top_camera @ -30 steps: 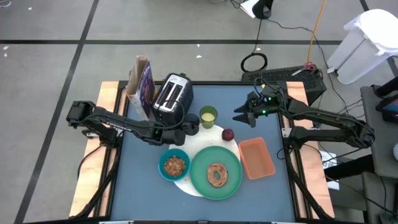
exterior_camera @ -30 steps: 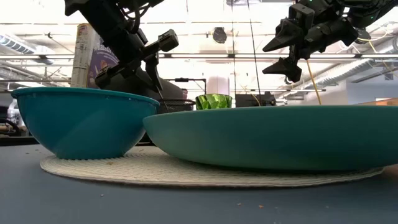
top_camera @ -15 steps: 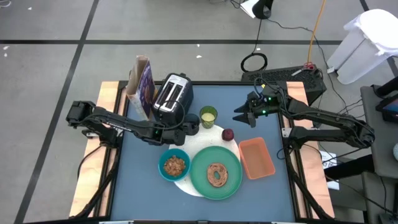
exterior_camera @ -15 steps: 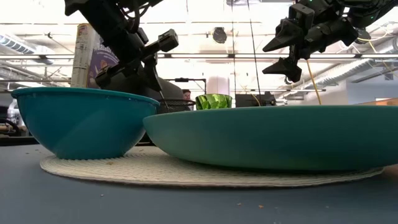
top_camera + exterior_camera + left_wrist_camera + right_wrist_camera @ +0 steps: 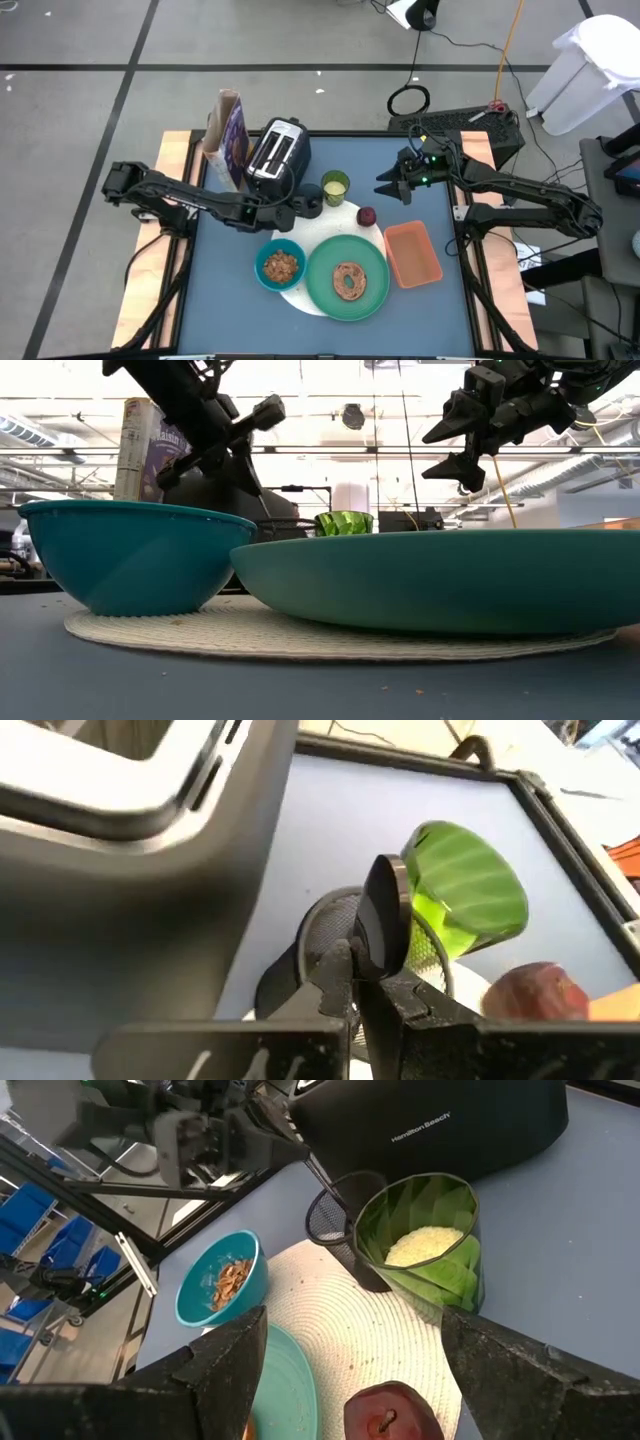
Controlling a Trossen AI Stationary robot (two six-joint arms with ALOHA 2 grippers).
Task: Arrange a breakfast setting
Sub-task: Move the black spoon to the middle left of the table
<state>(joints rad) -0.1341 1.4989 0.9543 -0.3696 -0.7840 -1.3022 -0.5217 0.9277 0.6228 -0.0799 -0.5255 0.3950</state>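
Bright even overhead light; ceiling glare in low view; left wrist foreground blurred.

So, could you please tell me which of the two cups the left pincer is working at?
The black cup, the dark mesh one beside the toaster. The left pincer grips a spoon standing in it; the yellow-green cup stands untouched beside it.

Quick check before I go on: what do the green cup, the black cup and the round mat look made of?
Green cup: translucent faceted plastic or glass, since its white contents show through. Black cup: looks like perforated metal mesh, matte. Round mat: pale woven fibre, with coiled ridges visible. The left gripper grips a spoon, black, like plastic.
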